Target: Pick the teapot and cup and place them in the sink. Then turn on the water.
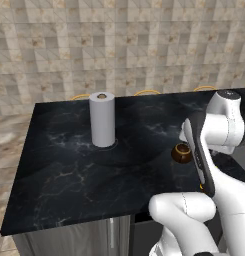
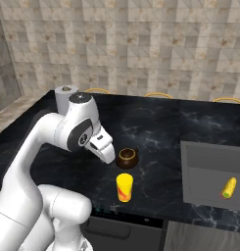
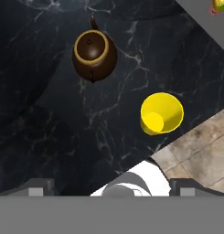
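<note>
The dark-brown teapot [image 2: 127, 158] stands on the black marble counter, and the yellow cup [image 2: 124, 187] stands upright just in front of it near the counter's front edge. My gripper [image 2: 106, 151] hangs above the counter just left of the teapot, apart from both. In the hand view its jaws stand wide open around nothing [image 3: 112, 187], with the teapot [image 3: 94, 54] and the cup [image 3: 161, 114] below and ahead. The teapot [image 1: 182, 153] also peeks out beside my forearm. The grey sink [image 2: 209, 166] lies to the right. The water is out of view.
A knobbly yellow item [image 2: 229, 187] lies in the sink. A grey paper-towel roll [image 1: 102, 119] stands upright at the back left of the counter [image 1: 69, 165]. A tiled wall rises behind. The counter's front edge runs close to the cup.
</note>
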Motion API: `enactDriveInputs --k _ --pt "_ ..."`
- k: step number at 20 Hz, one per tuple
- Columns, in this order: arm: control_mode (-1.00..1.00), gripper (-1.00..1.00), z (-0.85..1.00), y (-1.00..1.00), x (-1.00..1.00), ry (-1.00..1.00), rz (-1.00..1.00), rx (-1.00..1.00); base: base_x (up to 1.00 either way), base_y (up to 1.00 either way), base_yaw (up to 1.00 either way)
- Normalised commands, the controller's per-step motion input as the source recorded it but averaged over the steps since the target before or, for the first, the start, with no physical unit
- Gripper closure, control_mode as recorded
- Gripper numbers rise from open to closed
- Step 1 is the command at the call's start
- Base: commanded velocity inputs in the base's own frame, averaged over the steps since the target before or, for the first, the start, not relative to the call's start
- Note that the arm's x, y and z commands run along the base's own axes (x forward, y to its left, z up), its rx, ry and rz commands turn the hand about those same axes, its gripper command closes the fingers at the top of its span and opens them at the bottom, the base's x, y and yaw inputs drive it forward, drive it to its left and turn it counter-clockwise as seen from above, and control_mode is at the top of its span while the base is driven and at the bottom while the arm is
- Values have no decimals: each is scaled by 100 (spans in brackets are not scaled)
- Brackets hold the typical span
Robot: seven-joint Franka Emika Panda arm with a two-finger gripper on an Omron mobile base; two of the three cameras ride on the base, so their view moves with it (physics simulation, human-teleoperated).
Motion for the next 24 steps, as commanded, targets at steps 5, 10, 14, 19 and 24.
enactDriveInputs --k 5,10,14,19,24 --pt "-100 -100 -12 0 3 -6 0 0 0 0 0" --pt "-100 -100 -6 0 26 0 0 0 0 0 0" --pt "-100 -100 0 0 30 0 0 0 0 0 0" --pt "-100 -100 -5 -1 14 0 0 0 0 0 0" --pt "-100 -100 -10 -4 1 0 0 0 0 0 0"
